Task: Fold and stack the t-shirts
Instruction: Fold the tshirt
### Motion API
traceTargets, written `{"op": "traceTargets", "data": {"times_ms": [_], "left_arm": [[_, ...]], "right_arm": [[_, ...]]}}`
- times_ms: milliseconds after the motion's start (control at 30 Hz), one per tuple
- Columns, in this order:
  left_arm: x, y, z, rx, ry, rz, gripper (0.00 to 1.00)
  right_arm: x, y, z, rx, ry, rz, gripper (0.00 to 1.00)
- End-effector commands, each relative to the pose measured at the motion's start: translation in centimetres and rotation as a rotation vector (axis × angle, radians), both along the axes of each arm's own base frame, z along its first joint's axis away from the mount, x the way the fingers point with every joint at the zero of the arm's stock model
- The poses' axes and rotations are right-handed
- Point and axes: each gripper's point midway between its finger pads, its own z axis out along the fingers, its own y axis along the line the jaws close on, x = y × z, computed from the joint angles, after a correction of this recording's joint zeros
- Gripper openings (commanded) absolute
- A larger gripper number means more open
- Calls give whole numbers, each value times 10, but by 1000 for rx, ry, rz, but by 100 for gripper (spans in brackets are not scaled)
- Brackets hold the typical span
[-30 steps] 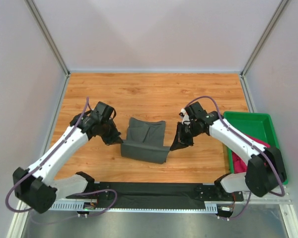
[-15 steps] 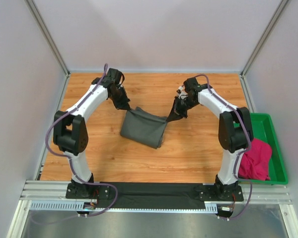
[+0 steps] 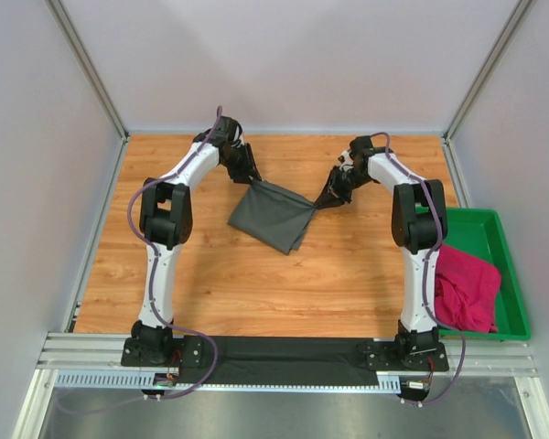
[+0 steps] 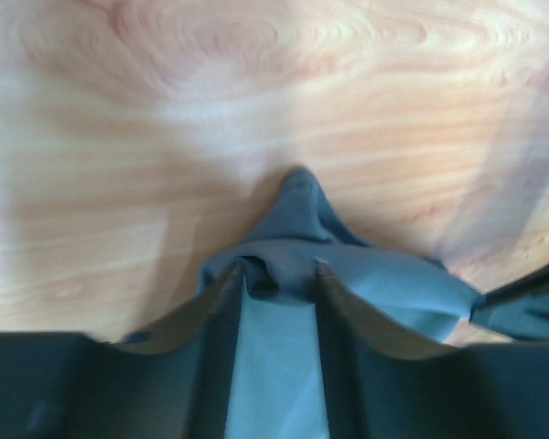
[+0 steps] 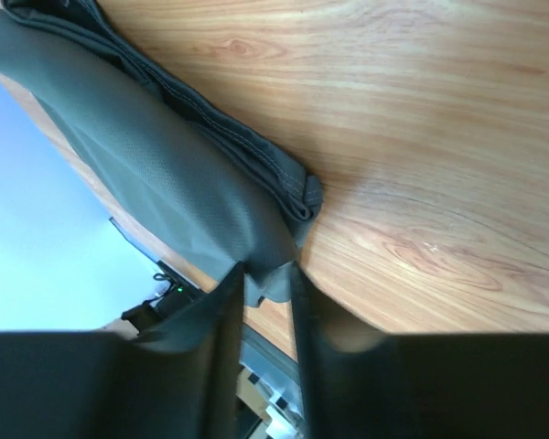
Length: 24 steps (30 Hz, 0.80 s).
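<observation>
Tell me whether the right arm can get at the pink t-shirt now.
Probably yes, once freed: the right gripper pinches the grey t-shirt at the table's far side. The pink t-shirt lies uncovered in the green tray beside that arm's base.

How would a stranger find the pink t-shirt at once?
Look at the wooden table; a green tray sits at its right edge. The pink t-shirt lies crumpled inside it, the only bright cloth, while the grey t-shirt is folded on the wood.

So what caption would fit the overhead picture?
Left gripper and right gripper at neighbouring corners of the folded grey shirt on the table; pink shirt waiting in the tray.
</observation>
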Motion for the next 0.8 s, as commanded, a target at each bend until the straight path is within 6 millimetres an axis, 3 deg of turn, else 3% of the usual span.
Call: {"op": "traceTargets", "data": {"times_ms": [0,33,100,133,200,233,267,300,333,367,467,500,600,633,667,700,733,767], "left_arm": [[26,18,42,92,-159,-15,47],[26,26,64,130,-217,-11,50],[26,44,78,219,-275,22,59],[22,50,107,233,-340,22,62],[13,60,109,272,-354,24,62],[5,63,122,276,-372,24,62],[-1,65,122,283,-369,8,62],[-11,64,110,278,-338,-12,61],[-19,63,116,258,-344,-17,59],[-27,59,101,235,-326,-35,57],[-40,34,97,97,-335,-119,45],[-46,20,98,24,-337,-166,39],[-43,-8,93,-141,-373,-223,24],[-41,-15,86,-186,-374,-227,21],[-33,-22,86,-229,-428,-237,18],[-34,-31,87,-297,-416,-246,11],[-31,-36,74,-319,-402,-247,9],[-22,-39,76,-343,-436,-246,8]], "right_arm": [[11,-6,19,-44,-91,10,32],[15,-16,16,-106,-121,9,32],[17,-31,24,-173,-152,-3,38],[20,-42,23,-245,-171,-15,39],[19,-49,39,-307,-222,3,42],[20,-54,40,-360,-242,0,43],[19,-54,43,-384,-257,6,44],[16,-49,55,-407,-301,25,48],[16,-51,57,-446,-326,28,48],[12,-46,58,-448,-340,42,49],[11,-18,67,-367,-390,55,49],[12,1,69,-276,-390,42,43],[19,29,64,-105,-407,3,21],[18,44,71,3,-377,-31,15],[31,53,78,70,-443,-48,9],[32,58,75,105,-439,-56,1],[27,64,72,163,-400,-59,0],[29,68,61,187,-383,-53,0]]}}
